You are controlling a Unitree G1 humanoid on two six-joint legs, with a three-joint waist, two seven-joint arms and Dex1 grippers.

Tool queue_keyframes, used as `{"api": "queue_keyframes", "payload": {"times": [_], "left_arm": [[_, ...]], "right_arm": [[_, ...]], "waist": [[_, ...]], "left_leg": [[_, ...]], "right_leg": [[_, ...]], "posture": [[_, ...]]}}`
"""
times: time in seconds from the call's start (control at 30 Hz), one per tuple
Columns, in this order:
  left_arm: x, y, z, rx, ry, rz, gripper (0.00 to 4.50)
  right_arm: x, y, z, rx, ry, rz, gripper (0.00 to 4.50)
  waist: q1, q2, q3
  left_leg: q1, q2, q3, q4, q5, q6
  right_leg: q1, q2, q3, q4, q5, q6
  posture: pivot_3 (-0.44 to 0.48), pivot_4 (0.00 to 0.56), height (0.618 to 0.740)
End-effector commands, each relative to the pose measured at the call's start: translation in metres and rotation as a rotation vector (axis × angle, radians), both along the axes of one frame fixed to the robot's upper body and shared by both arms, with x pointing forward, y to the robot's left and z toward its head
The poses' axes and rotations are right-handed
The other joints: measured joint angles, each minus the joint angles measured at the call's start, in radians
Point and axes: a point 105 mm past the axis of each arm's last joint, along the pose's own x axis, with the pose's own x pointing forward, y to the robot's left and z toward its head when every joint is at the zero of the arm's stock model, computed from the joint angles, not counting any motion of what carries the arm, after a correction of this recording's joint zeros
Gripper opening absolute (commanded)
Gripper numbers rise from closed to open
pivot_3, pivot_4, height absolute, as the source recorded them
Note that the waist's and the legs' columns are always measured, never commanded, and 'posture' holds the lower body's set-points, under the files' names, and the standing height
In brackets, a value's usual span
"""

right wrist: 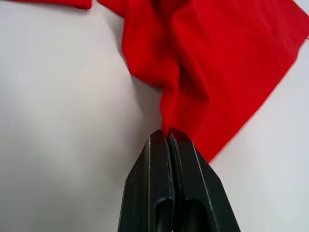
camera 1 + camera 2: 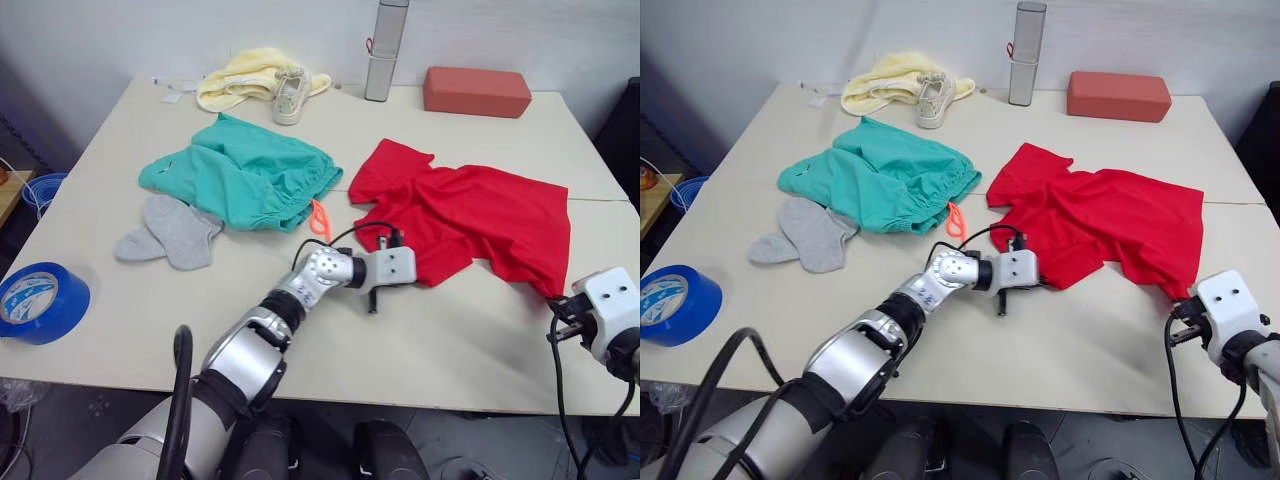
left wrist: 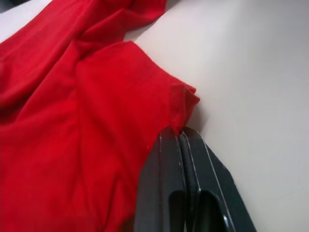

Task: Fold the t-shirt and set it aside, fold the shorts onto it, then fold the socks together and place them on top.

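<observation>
We see the bright red cotton t-shirt [image 2: 470, 222] lying crumpled on the pale surface [image 2: 460, 340], right of the teal-green shorts [image 2: 245, 175]. Left gripper [image 3: 181, 133] fingers are clenched on its near sleeve; right gripper [image 1: 167, 134] fingers pinch its right edge.

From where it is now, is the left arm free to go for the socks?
Probably not yet: the left end effector is shut on the t-shirt sleeve. Once released, the bare table between it and the socks looks open.
</observation>
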Motion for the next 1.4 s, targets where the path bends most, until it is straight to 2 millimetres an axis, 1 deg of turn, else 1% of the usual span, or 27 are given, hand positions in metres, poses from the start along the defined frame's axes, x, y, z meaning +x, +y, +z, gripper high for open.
{"api": "queue_keyframes", "payload": {"times": [0.03,0.1,0.2,0.27,0.37,0.43,0.5,0.6,0.7,0.77,0.8,0.83,0.9,0.97,1.0,1.1,1.17,1.23,1.33,1.4], "left_arm": [[-0.014,0.030,0.012,-0.051,0.018,-0.052,0.02],[-0.028,0.050,0.012,-0.042,0.021,-0.078,0.02],[-0.050,0.074,0.015,-0.041,0.040,-0.098,0.02],[-0.064,0.084,0.019,-0.042,0.051,-0.114,0.02],[-0.083,0.101,0.024,-0.040,0.092,-0.117,0.02],[-0.091,0.111,0.026,-0.031,0.111,-0.097,0.02],[-0.102,0.122,0.025,-0.009,0.135,-0.088,0.02],[-0.112,0.137,0.020,0.035,0.159,-0.056,0.02],[-0.117,0.150,0.018,0.038,0.196,-0.013,0.02],[-0.120,0.157,0.018,0.032,0.218,0.010,0.02],[-0.123,0.160,0.017,0.032,0.229,0.017,0.02],[-0.127,0.163,0.017,0.029,0.243,0.021,0.02],[-0.133,0.166,0.017,0.020,0.266,0.029,0.02],[-0.136,0.169,0.018,0.018,0.275,0.035,0.02],[-0.137,0.169,0.019,0.017,0.276,0.038,0.02],[-0.135,0.172,0.022,-0.001,0.271,0.075,0.02],[-0.135,0.171,0.021,-0.007,0.272,0.089,0.00],[-0.133,0.172,0.019,-0.012,0.276,0.115,0.00],[-0.133,0.171,0.020,-0.036,0.299,0.146,0.00],[-0.135,0.170,0.018,-0.047,0.324,0.162,0.00]], "right_arm": [[-0.008,0.012,0.019,-0.048,-0.056,0.173,0.00],[-0.016,0.016,0.014,-0.061,-0.034,0.260,0.00],[-0.025,0.021,0.008,-0.083,-0.014,0.382,0.00],[-0.030,0.023,0.005,-0.087,-0.006,0.446,0.00],[-0.043,0.024,-0.004,-0.098,0.034,0.539,0.00],[-0.051,0.024,-0.007,-0.098,0.051,0.583,0.00],[-0.060,0.021,-0.010,-0.099,0.072,0.607,0.00],[-0.073,0.014,-0.015,-0.107,0.117,0.634,0.00],[-0.083,0.005,-0.018,-0.111,0.142,0.628,0.00],[-0.085,-0.005,-0.020,-0.119,0.147,0.583,0.00],[-0.085,-0.013,-0.022,-0.128,0.154,0.536,0.00],[-0.080,-0.022,-0.021,-0.145,0.125,0.464,0.00],[-0.074,-0.033,-0.019,-0.149,0.078,0.368,0.00],[-0.073,-0.035,-0.018,-0.147,0.062,0.344,0.00],[-0.075,-0.032,-0.020,-0.148,0.083,0.367,0.00],[-0.079,-0.015,-0.025,-0.031,0.127,0.419,0.00],[-0.079,-0.005,-0.027,-0.001,0.149,0.439,0.38],[-0.079,-0.002,-0.025,-0.003,0.162,0.441,0.91],[-0.084,-0.005,-0.015,-0.036,0.171,0.446,1.96],[-0.089,-0.008,-0.002,-0.066,0.137,0.459,2.67]], "waist": [[0.001,0.000,0.000],[0.002,0.000,0.000],[0.006,0.000,0.000],[0.009,0.000,0.000],[0.011,0.000,0.000],[0.009,0.000,0.000],[0.006,0.000,0.000],[0.005,0.001,0.000],[0.004,0.001,0.000],[0.004,0.000,0.000],[0.004,0.001,0.000],[0.004,0.000,0.000],[0.002,0.001,0.000],[0.002,0.003,-0.001],[0.003,0.004,-0.001],[0.006,0.004,-0.001],[0.005,0.004,-0.001],[0.004,0.005,-0.001],[0.005,0.005,-0.001],[0.005,0.007,-0.001]], "left_leg": [[0.000,0.000,0.000,0.000,0.000,0.000],[0.000,0.001,-0.001,0.000,0.000,0.000],[0.000,0.000,-0.002,0.001,0.000,0.000],[0.000,0.000,-0.003,0.002,0.000,0.001],[0.000,-0.001,-0.003,0.003,-0.001,0.002],[0.001,-0.001,-0.004,0.002,-0.001,0.002],[0.002,-0.001,-0.003,0.002,-0.001,0.002],[0.003,-0.001,-0.003,0.000,-0.001,0.002],[0.006,-0.001,-0.002,-0.002,-0.002,0.002],[0.009,0.000,-0.003,-0.003,-0.004,0.002],[0.011,0.000,-0.003,-0.003,-0.005,0.001],[0.012,0.000,-0.003,-0.003,-0.006,0.001],[0.013,0.001,-0.003,-0.003,-0.007,0.001],[0.013,0.001,-0.003,-0.003,-0.007,0.000],[0.013,0.001,-0.003,-0.003,-0.007,0.000],[0.013,0.001,-0.003,-0.004,-0.007,0.000],[0.013,0.001,-0.003,-0.004,-0.008,0.001],[0.013,0.001,-0.003,-0.004,-0.008,0.001],[0.013,0.001,-0.003,-0.004,-0.008,0.001],[0.013,0.001,-0.003,-0.005,-0.009,0.001]], "right_leg": [[0.000,0.000,0.000,0.000,0.000,0.000],[0.001,0.001,0.001,0.000,0.000,0.000],[0.002,0.000,0.002,0.000,0.000,0.000],[0.003,-0.001,0.002,-0.001,0.000,0.000],[0.005,-0.002,0.001,-0.001,0.000,0.000],[0.006,-0.002,0.002,-0.002,0.000,0.000],[0.006,-0.002,0.002,-0.002,0.000,0.000],[0.007,-0.002,0.003,-0.002,0.000,0.000],[0.009,-0.002,0.004,-0.003,0.000,-0.001],[0.011,-0.002,0.004,-0.004,-0.001,-0.002],[0.013,-0.002,0.004,-0.004,-0.002,-0.003],[0.014,-0.003,0.004,-0.004,-0.002,-0.003],[0.015,-0.003,0.004,-0.006,-0.002,-0.004],[0.015,-0.003,0.005,-0.006,-0.003,-0.005],[0.015,-0.003,0.005,-0.006,-0.003,-0.005],[0.015,-0.003,0.004,-0.007,-0.003,-0.006],[0.015,-0.003,0.004,-0.007,-0.003,-0.006],[0.015,-0.003,0.004,-0.007,-0.003,-0.006],[0.015,-0.003,0.004,-0.007,-0.003,-0.006],[0.015,-0.003,0.004,-0.008,-0.003,-0.006]], "posture": [[0.000,0.150,0.740],[0.000,0.150,0.740],[0.000,0.150,0.740],[0.000,0.150,0.740],[0.000,0.150,0.740],[0.000,0.150,0.740],[0.000,0.150,0.740],[0.000,0.150,0.740],[0.000,0.150,0.740],[0.000,0.150,0.740],[0.000,0.150,0.740],[0.000,0.150,0.740],[0.000,0.150,0.740],[0.000,0.150,0.740],[0.000,0.150,0.740],[0.000,0.150,0.740],[0.000,0.150,0.740],[0.000,0.150,0.740],[0.000,0.150,0.740],[0.000,0.150,0.740]]}}
